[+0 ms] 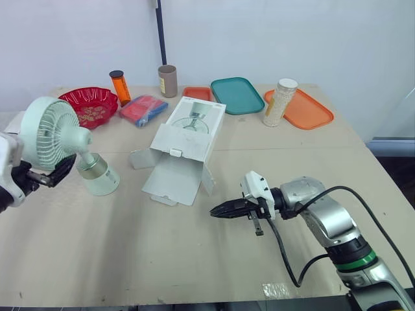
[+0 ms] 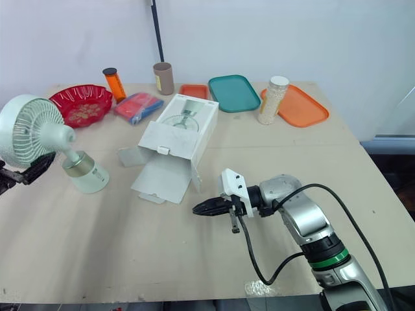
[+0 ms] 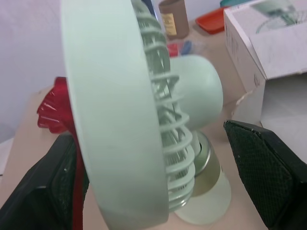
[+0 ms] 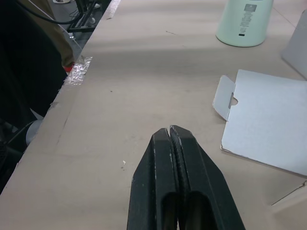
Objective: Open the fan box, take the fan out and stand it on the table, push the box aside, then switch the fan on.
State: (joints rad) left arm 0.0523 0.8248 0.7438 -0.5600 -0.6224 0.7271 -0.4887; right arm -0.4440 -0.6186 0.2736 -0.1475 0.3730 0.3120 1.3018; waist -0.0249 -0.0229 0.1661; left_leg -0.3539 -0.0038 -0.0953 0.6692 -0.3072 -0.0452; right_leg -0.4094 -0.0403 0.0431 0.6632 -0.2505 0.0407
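Observation:
The pale green fan (image 1: 53, 135) stands on its round base (image 1: 98, 176) at the table's left, its head turned left. My left gripper (image 3: 153, 182) is open, with one black finger (image 3: 266, 167) behind the fan head and the other in front of the grille; a gap shows at the back finger. The white fan box (image 1: 188, 133) lies in the middle, its end flaps (image 1: 174, 181) spread open toward me. My right gripper (image 1: 217, 210) is shut on nothing and hovers low over the table just in front and right of the flaps.
Along the back stand a red bowl (image 1: 89, 103), an orange bottle (image 1: 119, 86), a brown cup (image 1: 167, 80), a blue and red packet (image 1: 142, 109), a small orange tray (image 1: 197, 93), a teal tray (image 1: 237, 94), a white jar (image 1: 280, 101) and an orange tray (image 1: 305, 110).

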